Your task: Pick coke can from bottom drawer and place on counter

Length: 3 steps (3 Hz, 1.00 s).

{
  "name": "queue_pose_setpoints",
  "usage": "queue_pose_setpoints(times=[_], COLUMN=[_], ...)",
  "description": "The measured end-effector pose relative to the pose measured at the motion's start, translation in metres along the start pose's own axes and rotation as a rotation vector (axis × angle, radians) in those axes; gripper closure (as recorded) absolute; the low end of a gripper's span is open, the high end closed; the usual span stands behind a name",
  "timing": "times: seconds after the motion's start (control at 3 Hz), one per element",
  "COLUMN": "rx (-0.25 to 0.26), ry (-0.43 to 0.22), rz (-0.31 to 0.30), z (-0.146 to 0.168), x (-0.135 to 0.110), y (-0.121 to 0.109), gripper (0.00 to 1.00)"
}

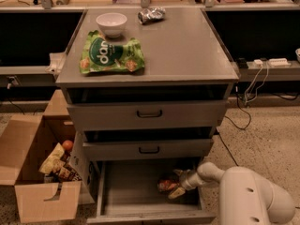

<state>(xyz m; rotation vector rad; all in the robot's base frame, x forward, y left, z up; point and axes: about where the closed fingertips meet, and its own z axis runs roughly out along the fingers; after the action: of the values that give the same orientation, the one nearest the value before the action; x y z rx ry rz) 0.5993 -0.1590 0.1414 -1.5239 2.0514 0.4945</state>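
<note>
Camera view: coke can (165, 185) just beside gripper (176, 183) in bottom drawer (131, 193).

Coke can (165, 185): small, red-orange, lying on its side. Located on the floor of the bottom drawer (126, 191), right of centre and nearer the right wall than the left. Markings too dim to read.

Bottom drawer: grey metal, lowest in the cabinet, pulled out well forward of the cabinet face. Broad flat floor, low side walls, low front lip.

Counter (187, 50): flat grey rectangular slab on top of the cabinet, slightly wider than the drawer below. Well above the coke can, no contact with it.

Gripper (177, 183): inside the bottom drawer, at the right end of the coke can, probably touching it.
</note>
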Motion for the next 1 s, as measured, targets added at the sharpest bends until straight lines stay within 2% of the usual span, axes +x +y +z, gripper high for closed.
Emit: queue_pose_setpoints(times=[0.33,0.67,1.0], rx=[-0.012,-0.008,0.038], ry=[0.017,0.019,-0.02], rz=[-0.005,-0.027,-0.111], z=[0.014,0.015,-0.013], x=[0.008,0.006,-0.014], y=[-0.003,-0.003,-0.007], gripper=[0.4,0.63,0.86])
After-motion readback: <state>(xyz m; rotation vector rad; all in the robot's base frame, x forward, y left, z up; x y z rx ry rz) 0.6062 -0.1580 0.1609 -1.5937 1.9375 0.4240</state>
